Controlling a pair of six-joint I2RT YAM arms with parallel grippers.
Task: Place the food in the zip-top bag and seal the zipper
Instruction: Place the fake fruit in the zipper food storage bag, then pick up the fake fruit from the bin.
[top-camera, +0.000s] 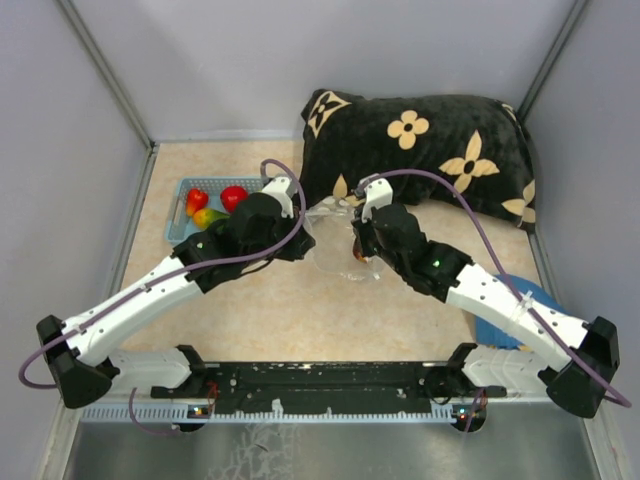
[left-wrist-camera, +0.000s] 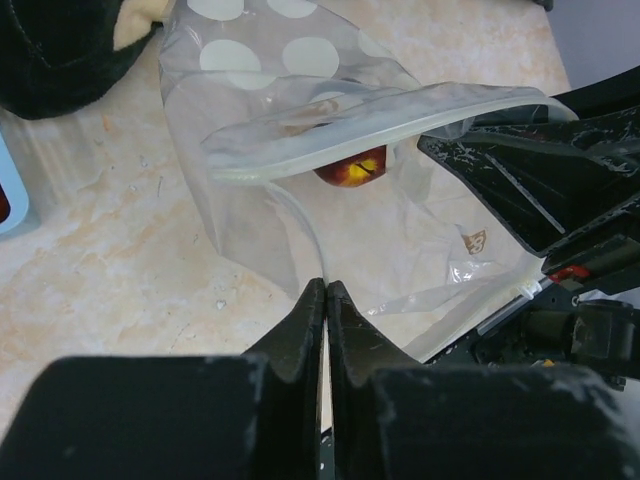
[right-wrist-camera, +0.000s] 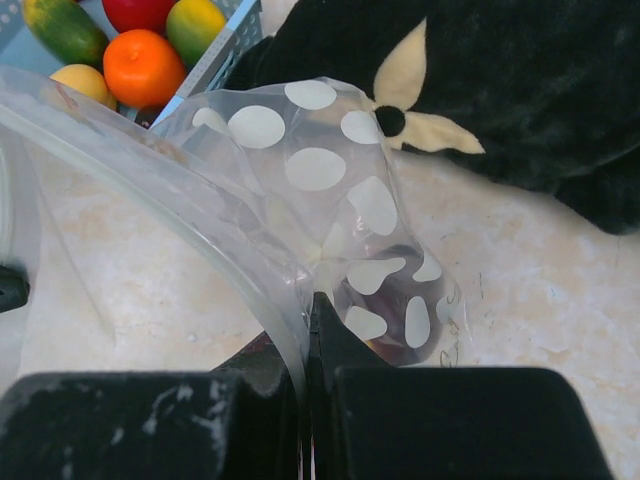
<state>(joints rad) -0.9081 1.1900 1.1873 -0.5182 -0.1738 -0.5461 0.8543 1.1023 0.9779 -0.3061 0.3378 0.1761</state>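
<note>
Now bag (left-wrist-camera: 250, 60) w/ fruit (left-wrist-camera: 352, 168) inside

Zip-top bag (top-camera: 335, 240) sits mid-bench (top-camera: 280, 310), a bit toward the far edge. Left fingers (left-wrist-camera: 298, 335) are at its left side and right fingers (right-wrist-camera: 335, 350) at its right, each on the bag's mouth edge. One food piece (left-wrist-camera: 352, 168) is in the bag. Basket (top-camera: 178, 228) is left of the bag, toward the far-left corner, with other food (top-camera: 233, 197) in it. Pillow (top-camera: 430, 150) lies behind the bag, along the far edge to the far-right corner, near the basket.
</note>
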